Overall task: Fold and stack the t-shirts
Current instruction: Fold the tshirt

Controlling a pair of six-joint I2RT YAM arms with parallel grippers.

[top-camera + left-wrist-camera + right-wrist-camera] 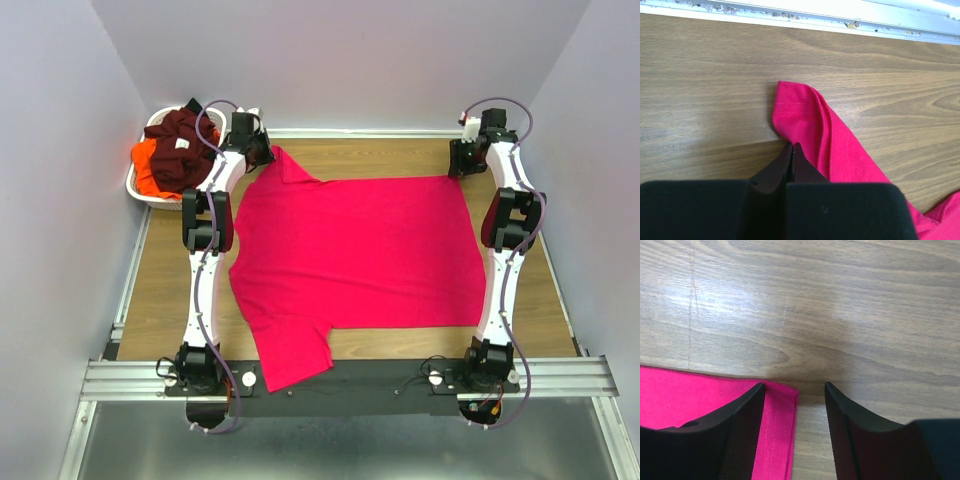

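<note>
Pink t-shirt (350, 250) flat across the desk (160, 290), near sleeve over the front edge, left fingers (792, 152) pinched tight on the far sleeve, right fingers (461, 158) parted astride the far hem corner — bare wood beyond, basket (138, 190) with maroon t-shirt (185, 140) and orange t-shirt (148, 165) far left.

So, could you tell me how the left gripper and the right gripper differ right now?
The left gripper is shut, pinching the sleeve of the pink t-shirt; the right gripper stands open, gripping nothing. The left gripper's tips meet at cloth; the right gripper straddles the hem corner, one finger over the table. Both sit at the shirt's far edge.
</note>
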